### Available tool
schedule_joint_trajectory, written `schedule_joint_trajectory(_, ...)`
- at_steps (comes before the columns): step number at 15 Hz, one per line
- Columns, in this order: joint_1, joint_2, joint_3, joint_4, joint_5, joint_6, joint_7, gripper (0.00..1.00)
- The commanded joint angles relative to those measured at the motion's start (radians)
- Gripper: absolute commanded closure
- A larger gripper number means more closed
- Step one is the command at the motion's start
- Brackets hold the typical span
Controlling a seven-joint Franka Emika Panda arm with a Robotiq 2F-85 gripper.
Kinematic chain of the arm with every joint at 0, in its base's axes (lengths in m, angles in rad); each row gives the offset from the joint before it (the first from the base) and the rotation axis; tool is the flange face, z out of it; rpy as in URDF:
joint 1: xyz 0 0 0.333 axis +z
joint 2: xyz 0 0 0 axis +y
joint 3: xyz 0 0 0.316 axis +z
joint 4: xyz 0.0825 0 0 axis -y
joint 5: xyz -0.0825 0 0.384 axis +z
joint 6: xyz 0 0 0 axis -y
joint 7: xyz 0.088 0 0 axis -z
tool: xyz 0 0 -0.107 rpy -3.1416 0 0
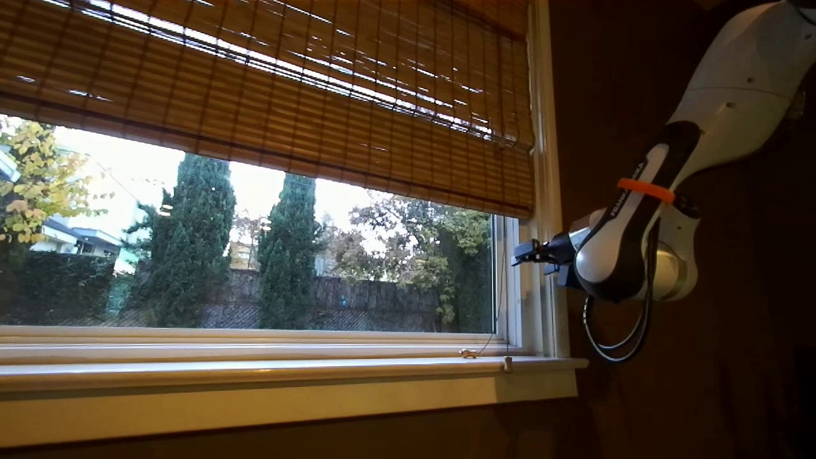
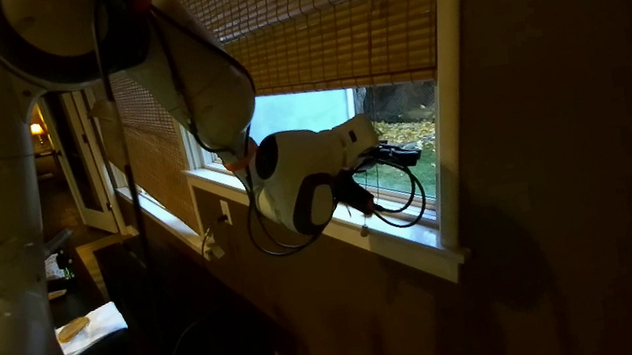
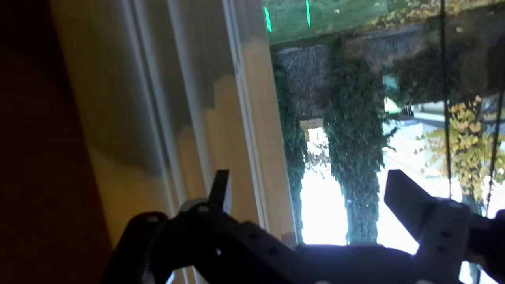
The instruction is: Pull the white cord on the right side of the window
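Note:
The window (image 1: 287,368) has a white frame and sill, with trees outside. The thin white cord (image 1: 501,287) hangs near its right upright in an exterior view, with small end pieces at the sill. In the wrist view, whose picture stands upside down, two thin strings look dark against the light; the cord (image 3: 446,98) nearer the middle passes behind the right-hand finger. My gripper (image 1: 524,253) is at the right upright, beside the cord. In the wrist view the gripper (image 3: 307,172) is open, with nothing between its fingers. The gripper (image 2: 403,155) also shows in an exterior view.
A brown bamboo blind (image 1: 319,127) covers the window's upper part. The broad frame upright (image 3: 213,130) lies behind the left-hand finger in the wrist view. A cable loop (image 2: 403,214) hangs under the wrist. A dark wall (image 2: 585,131) stands beside the window.

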Motion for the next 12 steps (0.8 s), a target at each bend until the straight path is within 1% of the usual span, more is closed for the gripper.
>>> schedule_joint_trajectory(1,-0.034,-0.204,-0.023,-0.135,-0.070,-0.233,-0.082,0.00)
schedule_joint_trajectory(2,-0.058,-0.256,-0.029,-0.159,-0.187,-0.302,-0.007,0.00)
schedule_joint_trajectory(4,-0.074,-0.347,-0.043,-0.192,-0.339,-0.443,0.048,0.00)
schedule_joint_trajectory(5,-0.065,-0.395,-0.058,-0.210,-0.417,-0.513,0.081,0.00)
schedule_joint_trajectory(6,-0.032,-0.437,-0.094,-0.223,-0.500,-0.582,0.117,0.00)
schedule_joint_trajectory(7,0.035,-0.483,-0.156,-0.243,-0.581,-0.644,0.151,0.00)
schedule_joint_trajectory(8,0.119,-0.522,-0.239,-0.256,-0.663,-0.708,0.175,0.00)
schedule_joint_trajectory(9,0.211,-0.571,-0.312,-0.287,-0.684,-0.768,0.145,0.00)
schedule_joint_trajectory(10,0.283,-0.624,-0.363,-0.319,-0.655,-0.832,0.068,0.00)
schedule_joint_trajectory(11,0.364,-0.698,-0.424,-0.348,-0.594,-0.917,-0.039,0.00)
schedule_joint_trajectory(12,0.447,-0.746,-0.504,-0.350,-0.570,-0.997,-0.127,0.00)
